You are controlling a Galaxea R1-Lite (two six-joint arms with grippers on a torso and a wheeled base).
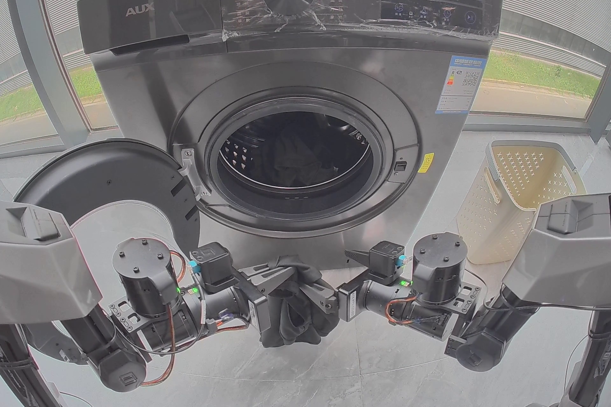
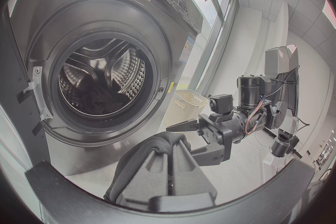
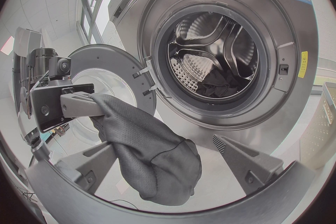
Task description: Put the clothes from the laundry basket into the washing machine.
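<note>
The grey washing machine (image 1: 159, 84) stands in front with its round door (image 1: 102, 186) swung open to the left. Dark clothes (image 1: 293, 157) lie in the drum (image 3: 210, 53). My left gripper (image 1: 287, 284) is below the opening, shut on a dark garment (image 1: 296, 313) that hangs from it. In the left wrist view the fingers (image 2: 150, 172) pinch the cloth (image 2: 140, 154). My right gripper (image 1: 337, 278) faces it, open. In the right wrist view the garment (image 3: 154, 154) hangs between my spread right fingers (image 3: 245, 161) without clear contact.
A cream laundry basket (image 1: 515, 198) stands on the floor to the right of the machine, with no clothes visible inside. The open door takes up the space on the left. Light tiled floor (image 1: 382, 364) lies below the arms. Windows stand behind.
</note>
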